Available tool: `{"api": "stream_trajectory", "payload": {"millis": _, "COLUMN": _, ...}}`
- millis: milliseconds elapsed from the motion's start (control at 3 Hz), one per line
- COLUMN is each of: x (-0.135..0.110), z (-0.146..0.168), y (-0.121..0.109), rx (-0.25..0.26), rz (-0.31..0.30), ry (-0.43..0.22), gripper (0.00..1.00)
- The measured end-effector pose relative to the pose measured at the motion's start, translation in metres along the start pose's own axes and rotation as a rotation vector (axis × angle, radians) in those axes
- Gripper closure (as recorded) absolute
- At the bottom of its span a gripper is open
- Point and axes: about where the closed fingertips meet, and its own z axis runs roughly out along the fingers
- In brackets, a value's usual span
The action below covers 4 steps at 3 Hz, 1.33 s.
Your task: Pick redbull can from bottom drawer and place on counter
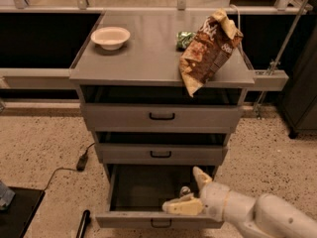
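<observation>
Floor at far left: black plug (81, 162) with its cable lying on the speckled floor, just beside the cabinet.

Counter (148, 58): flat, grey, topping the three-drawer cabinet; white bowl (110, 36) upright near the back-left corner, well apart from the rest; green packet (184, 38) right of centre toward the back edge, partly hidden behind the chip bag (210, 49); chip bag brown and crumpled, leaning along the right edge, its lower corner hanging over the front edge near the front-right corner.

Below the front edge: top drawer (161, 117) and middle drawer (161, 153), each with a dark gap above its front; bottom drawer (124, 218) pulled well out, inside dark, small black handle on its front.

Redbull can (184, 190): inside the bottom drawer, upright, silver top showing, in the right half, below the right part of the counter.

Gripper (190, 192): reaching into the bottom drawer from the right, around the can; fingers (179, 206) spread wide, one lying along the drawer's front lip pointing left, the other pointing up toward the back; can stands between them; claw not closed on it; cannot tell whether either finger touches the can.

Pale arm (277, 219): runs off toward the lower right.
</observation>
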Motion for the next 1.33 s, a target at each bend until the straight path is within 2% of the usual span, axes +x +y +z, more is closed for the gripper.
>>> {"api": "stream_trajectory", "payload": {"millis": 333, "x": 0.061, "z": 0.046, "y": 0.015, "rx": 0.006, "rz": -0.026, "ry": 0.086, "gripper": 0.0}}
{"api": "stream_trajectory", "payload": {"millis": 667, "x": 0.066, "z": 0.047, "y": -0.004, "rx": 0.08, "rz": -0.025, "ry": 0.106, "gripper": 0.0}}
{"api": "stream_trajectory", "payload": {"millis": 1000, "x": 0.066, "z": 0.047, "y": -0.004, "rx": 0.08, "rz": -0.025, "ry": 0.106, "gripper": 0.0}}
{"api": "stream_trajectory", "payload": {"millis": 1333, "x": 0.078, "z": 0.044, "y": -0.029, "rx": 0.166, "rz": 0.0, "ry": 0.12, "gripper": 0.0}}
